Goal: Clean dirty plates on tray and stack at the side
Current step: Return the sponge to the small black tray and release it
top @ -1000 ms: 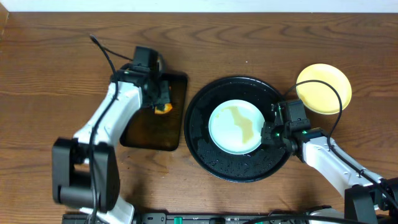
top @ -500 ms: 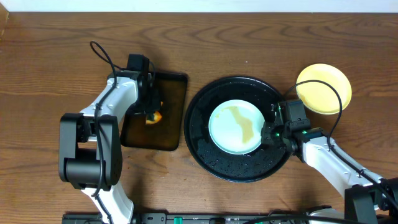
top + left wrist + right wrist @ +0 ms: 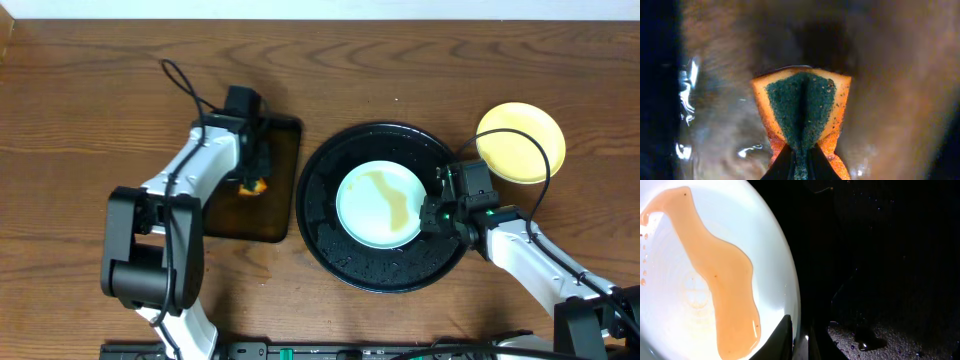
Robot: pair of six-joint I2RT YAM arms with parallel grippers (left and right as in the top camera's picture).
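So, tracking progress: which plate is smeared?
The pale mint-white round plate on the glossy black round tray; the pale yellow round plate beside it looks clean.

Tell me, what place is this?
Probably a robot lab bench: a wooden table, a smeared plate on a black tray, a sponge in the left tool.

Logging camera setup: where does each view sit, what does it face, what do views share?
Overhead: above the table, facing down; both arms, black tray, brown tray.
Left wrist: faces down past the left gripper pinching the sponge.
Right wrist: faces down past the right gripper clamping the smeared plate's rim.
Shared: overhead also shows sponge and smeared plate.
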